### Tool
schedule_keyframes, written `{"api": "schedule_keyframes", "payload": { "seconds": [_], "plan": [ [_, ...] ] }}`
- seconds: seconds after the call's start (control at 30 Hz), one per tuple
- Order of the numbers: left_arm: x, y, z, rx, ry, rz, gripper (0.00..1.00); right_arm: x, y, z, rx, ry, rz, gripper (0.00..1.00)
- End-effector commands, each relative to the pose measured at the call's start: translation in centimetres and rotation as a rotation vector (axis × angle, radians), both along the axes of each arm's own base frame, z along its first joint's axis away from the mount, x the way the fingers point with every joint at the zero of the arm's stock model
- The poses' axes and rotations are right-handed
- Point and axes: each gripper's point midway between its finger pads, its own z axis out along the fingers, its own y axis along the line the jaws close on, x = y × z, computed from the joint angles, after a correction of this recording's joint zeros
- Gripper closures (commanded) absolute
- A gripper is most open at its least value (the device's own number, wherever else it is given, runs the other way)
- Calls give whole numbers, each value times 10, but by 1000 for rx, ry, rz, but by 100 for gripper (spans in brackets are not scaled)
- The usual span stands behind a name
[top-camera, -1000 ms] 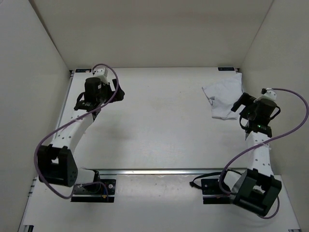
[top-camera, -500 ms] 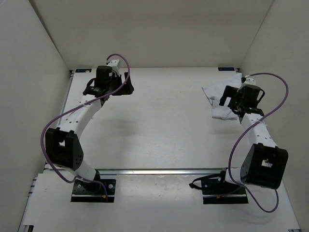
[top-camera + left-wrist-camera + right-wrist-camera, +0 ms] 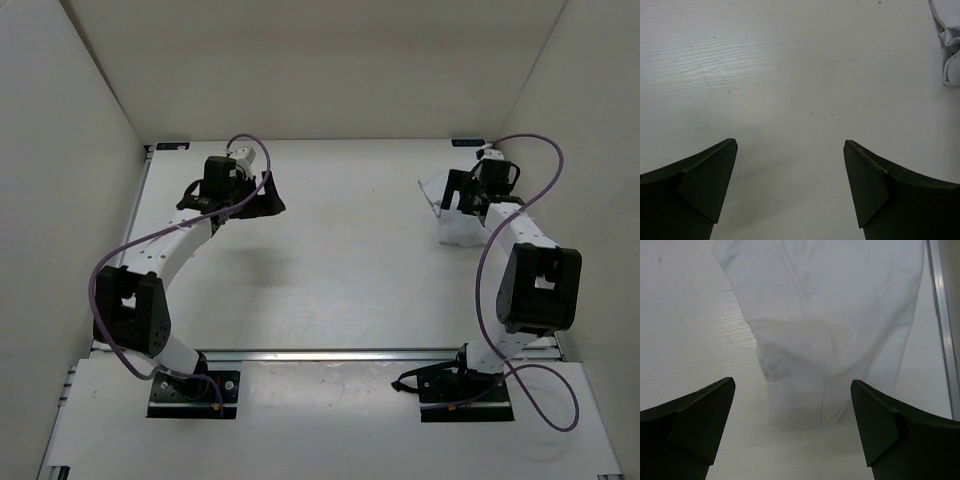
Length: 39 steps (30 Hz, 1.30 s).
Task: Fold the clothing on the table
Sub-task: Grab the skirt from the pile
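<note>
A small, wrinkled white fabric garment (image 3: 452,228) lies near the far right corner of the large, flat off-white table (image 3: 350,260), close beside the thin metal rail (image 3: 940,315) along the right edge. The right gripper (image 3: 792,385) hangs directly over it, black jaws wide apart and holding nothing. A narrow, sleeve-like end of the cloth sits between them. The left gripper (image 3: 790,142) hovers over bare table nearer the far left corner, jaws likewise spread and empty, with the garment well away to its right. The step in hand looks like a first grasp. To do it well, the right jaws should descend straight onto one hem and pinch cleanly. The left arm should cross to take another edge, so the cloth can be spread flat before folding.
</note>
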Motion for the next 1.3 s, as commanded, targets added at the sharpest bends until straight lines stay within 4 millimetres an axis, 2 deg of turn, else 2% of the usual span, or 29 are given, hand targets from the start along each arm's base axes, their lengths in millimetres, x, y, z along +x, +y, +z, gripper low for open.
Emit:
{"api": "schedule_keyframes", "payload": {
  "seconds": [0.0, 0.07, 0.1, 0.17, 0.23, 0.33, 0.4, 0.47, 0.57, 0.63, 0.67, 0.77, 0.8, 0.83, 0.87, 0.93, 0.97, 1.0, 1.1, 1.13, 1.2, 1.23, 1.27],
  "plan": [
    [-3, 1, 33, -59, -79, -9, 1, 26, -2, 28, -106, -87, 5, 2],
    [-3, 5, 32, -42, -76, -16, 1, 32, 3, 13, -90, -45, 28, 2],
    [-4, 3, 31, -26, -77, -22, 1, 37, 8, 16, -85, -49, 41, 2],
    [-6, 5, 31, -11, -79, -23, 2, 38, 11, -4, -110, 12, 63, 5],
    [-7, 4, 30, -16, -75, -33, 2, 37, 12, -16, -169, 42, 54, 5],
    [-7, 9, 27, -7, -65, -24, 2, 38, 20, -25, -181, 58, 84, 11],
    [-6, 10, 27, -7, -66, -27, 1, 39, 12, -30, -157, 69, 52, 19],
    [-5, 9, 29, -5, -74, -32, 1, 39, 4, -33, -127, 74, 23, 21],
    [-6, 7, 20, -11, -45, -40, 1, 37, -7, -36, -122, 79, 1, 24],
    [-8, 2, 19, -16, -46, -51, 2, 39, -12, -29, -174, 71, 2, 24],
    [-9, 3, 20, -21, -48, -52, 1, 39, -18, -34, -201, 90, -7, 24],
    [-9, -1, 18, -24, -38, -61, 1, 40, -17, -38, -212, 95, 15, 25],
    [-9, -1, 18, -23, -38, -64, 1, 40, -17, -42, -215, 99, 20, 29],
    [-9, -2, 17, -26, -32, -66, 2, 42, -18, -42, -223, 103, 21, 47],
    [-10, 0, 18, -24, -34, -59, 2, 43, -19, -42, -228, 106, 17, 57],
    [-10, 2, 17, -17, -33, -54, 2, 49, -20, -40, -234, 96, 13, 87],
    [-12, 3, 14, -16, -24, -54, 1, 53, -21, -37, -233, 88, 4, 94],
    [-10, 4, 20, -22, -38, -54, 1, 54, -20, -40, -227, 99, 3, 100],
    [-9, 3, 22, -21, -42, -54, 1, 63, -11, -21, -193, 58, 25, 100],
    [-9, 4, 21, -13, -38, -54, 2, 66, -5, -9, -195, 35, 42, 100],
    [-5, 3, 28, -19, -56, -51, 1, 76, 24, 21, -184, -17, 140, 100],
    [-3, 4, 25, -18, -46, -46, 2, 76, 38, 40, -179, -50, 175, 99],
    [-1, 2, 30, -24, -64, -54, 1, 76, 67, 68, -168, -108, 227, 100]
  ]
}}
